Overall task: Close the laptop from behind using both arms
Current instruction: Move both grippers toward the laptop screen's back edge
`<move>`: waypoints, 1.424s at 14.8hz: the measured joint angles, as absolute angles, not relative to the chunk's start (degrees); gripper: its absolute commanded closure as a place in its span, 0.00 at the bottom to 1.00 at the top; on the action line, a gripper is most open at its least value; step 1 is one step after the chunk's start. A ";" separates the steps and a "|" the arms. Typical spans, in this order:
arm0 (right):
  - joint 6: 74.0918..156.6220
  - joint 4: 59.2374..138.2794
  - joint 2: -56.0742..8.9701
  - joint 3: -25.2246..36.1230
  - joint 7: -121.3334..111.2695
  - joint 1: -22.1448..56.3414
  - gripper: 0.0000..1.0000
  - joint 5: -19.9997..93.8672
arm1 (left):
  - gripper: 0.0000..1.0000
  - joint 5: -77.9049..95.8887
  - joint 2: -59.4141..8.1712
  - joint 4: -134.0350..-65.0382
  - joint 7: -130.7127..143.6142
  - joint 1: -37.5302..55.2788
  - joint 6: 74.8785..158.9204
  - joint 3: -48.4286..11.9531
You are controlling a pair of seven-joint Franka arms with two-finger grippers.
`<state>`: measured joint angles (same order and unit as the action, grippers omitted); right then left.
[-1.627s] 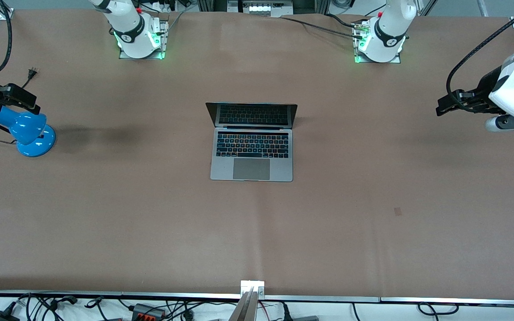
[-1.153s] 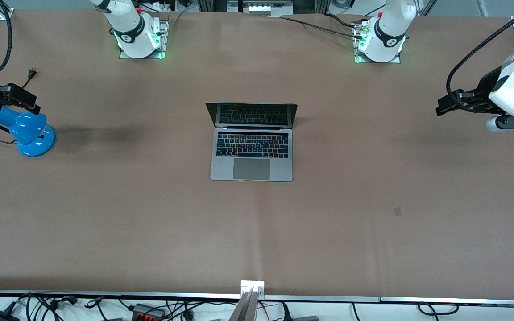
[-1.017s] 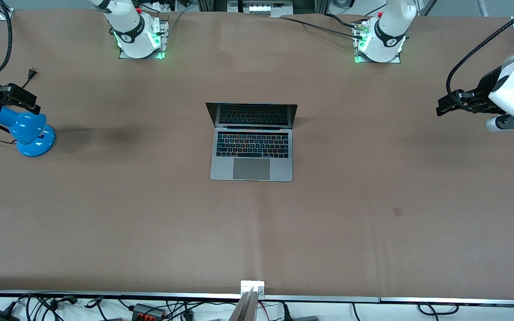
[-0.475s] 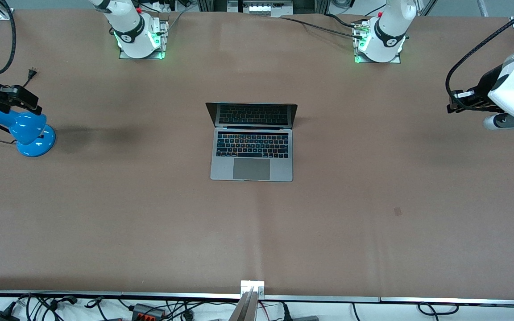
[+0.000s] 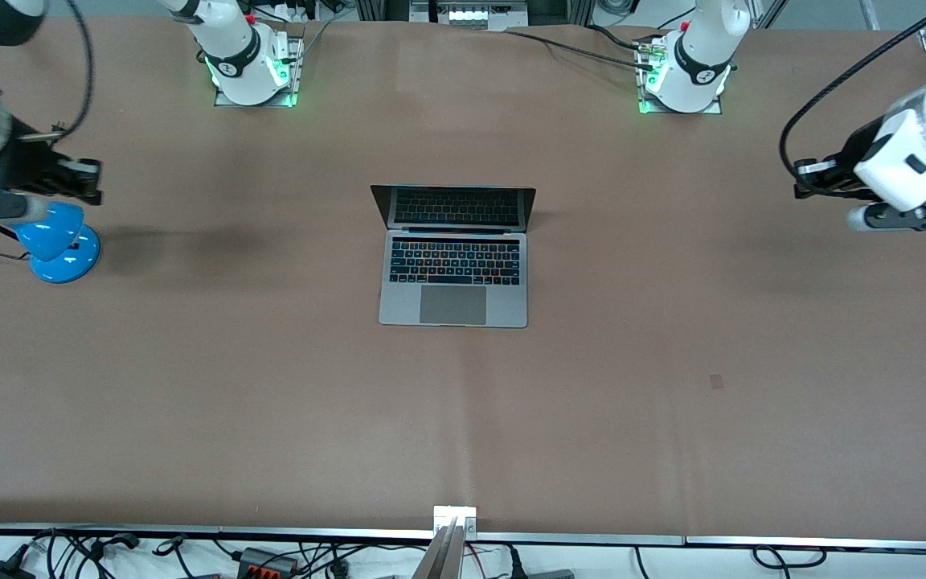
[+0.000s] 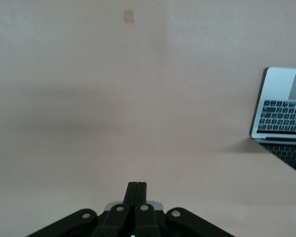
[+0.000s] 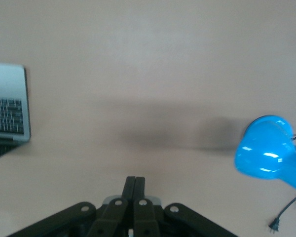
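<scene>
- Brown paper covers the wide table (image 5: 672, 418), with both arm bases bolted along the edge farthest from the front camera.
- Left gripper (image 6: 136, 186): fingers pressed together, holding nothing, up over bare table toward the left arm's end, well apart from the laptop (image 5: 453, 256).
- Right gripper (image 7: 135, 181): fingers likewise together and empty, up over the right arm's end of the table, just above the blue desk lamp (image 5: 55, 241).
- Step in hand, as I judge it: the approach. Neither gripper is near the lid, so closing has not begun.
- Next move calls for both grippers to swing inward to the space between the bases and the screen's back, then press the lid's upper edge evenly toward the keyboard; uneven pushing would likely skid the laptop across the paper.
- Laptop: mid-table, open, silver-grey with black keys and grey trackpad, dark screen facing the front camera and mirroring the keys. Lid seems roughly upright, though from overhead its exact tilt is hard to judge.
</scene>
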<state>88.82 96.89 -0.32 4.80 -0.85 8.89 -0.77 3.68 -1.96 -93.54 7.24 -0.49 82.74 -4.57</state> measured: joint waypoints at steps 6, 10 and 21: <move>84.07 100.48 -4.80 4.56 -0.17 15.59 1.00 8.79 | 1.00 9.15 -0.07 -107.08 8.73 -0.27 92.46 -10.33; 87.07 107.64 -5.74 4.53 -0.17 20.19 1.00 16.46 | 1.00 12.98 1.80 -115.15 12.55 0.13 97.43 -16.69; 105.90 116.77 -8.95 4.33 11.72 41.92 1.00 20.37 | 1.00 20.02 4.17 -130.12 25.90 0.41 119.34 -35.61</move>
